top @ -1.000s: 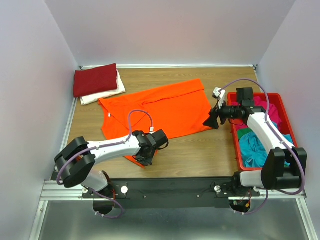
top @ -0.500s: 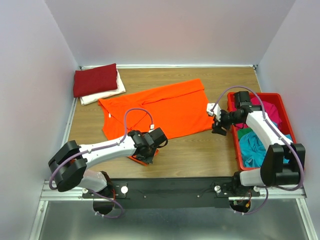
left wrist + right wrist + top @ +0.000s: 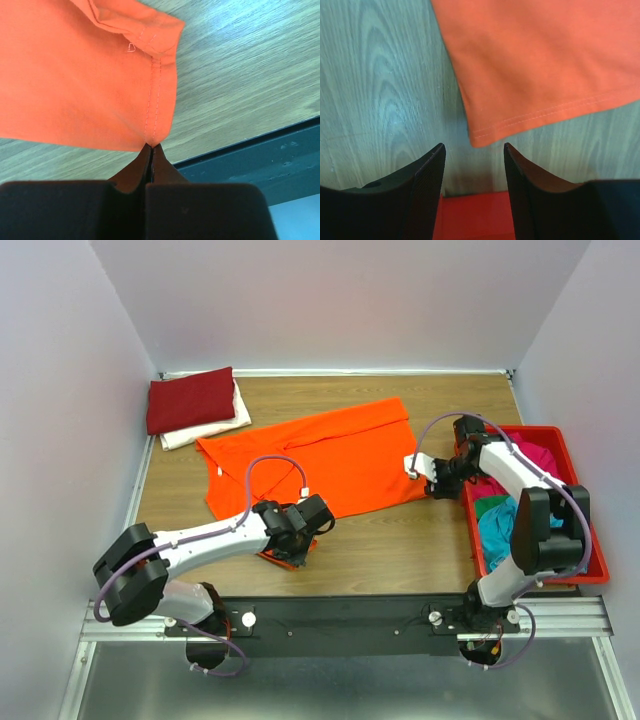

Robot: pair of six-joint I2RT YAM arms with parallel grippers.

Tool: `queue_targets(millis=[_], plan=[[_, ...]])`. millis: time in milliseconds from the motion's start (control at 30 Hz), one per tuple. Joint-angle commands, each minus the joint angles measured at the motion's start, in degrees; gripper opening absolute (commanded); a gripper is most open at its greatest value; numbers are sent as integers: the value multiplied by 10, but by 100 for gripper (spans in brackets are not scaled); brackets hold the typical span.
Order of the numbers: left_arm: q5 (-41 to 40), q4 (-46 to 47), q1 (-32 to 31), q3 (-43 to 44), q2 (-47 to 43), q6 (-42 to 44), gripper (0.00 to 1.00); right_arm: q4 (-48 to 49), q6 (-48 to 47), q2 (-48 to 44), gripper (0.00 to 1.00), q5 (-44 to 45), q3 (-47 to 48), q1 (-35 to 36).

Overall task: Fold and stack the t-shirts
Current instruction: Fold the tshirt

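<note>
Orange t-shirt (image 3: 330, 455) lengthwise left-right, hem rightward

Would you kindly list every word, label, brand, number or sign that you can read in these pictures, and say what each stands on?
None: no readable text shows in any view.
The orange t-shirt is plain, showing only stitching.
The folded dark red t-shirt and the red tray bear no visible lettering.
</note>
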Motion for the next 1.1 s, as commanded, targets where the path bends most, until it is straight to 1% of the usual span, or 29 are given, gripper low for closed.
queue_targets(millis=[0, 200, 233, 333, 533, 600, 633, 733, 767, 833, 867, 967, 1067], plan=[[10, 13, 3, -5, -19, 6, 0, 8, -20, 28, 57, 64, 5, 16], [10, 12, 2, -13, -27, 6, 0, 41, 0, 55, 55, 81, -5, 44], [9, 11, 2, -13, -29, 5, 0, 44, 4, 60, 54, 86, -4, 47], [9, 6, 4, -14, -38, 3, 0, 57, 22, 78, 45, 101, -2, 65], [8, -5, 5, -14, -54, -1, 0, 83, 33, 82, 43, 125, -16, 66], [8, -7, 7, -13, -56, -1, 0, 88, 34, 83, 41, 131, -23, 66], [8, -8, 7, -11, -56, -1, 0, 92, 38, 83, 36, 137, -26, 66], [5, -11, 10, -5, -58, -3, 0, 102, 51, 83, 26, 141, -30, 66], [4, -13, 10, -3, -60, -3, 0, 102, 60, 81, 19, 137, -29, 66], [-2, -20, 13, 4, -63, -7, 0, 102, 69, 65, 15, 125, -29, 66], [-4, -23, 14, 6, -69, -9, 0, 103, 77, 59, 10, 121, -29, 66], [-16, -34, 25, 17, -86, -17, 0, 107, 108, 34, 4, 106, -23, 65], [-26, -40, 40, 28, -103, -21, 0, 113, 140, 18, 2, 89, -19, 65]])
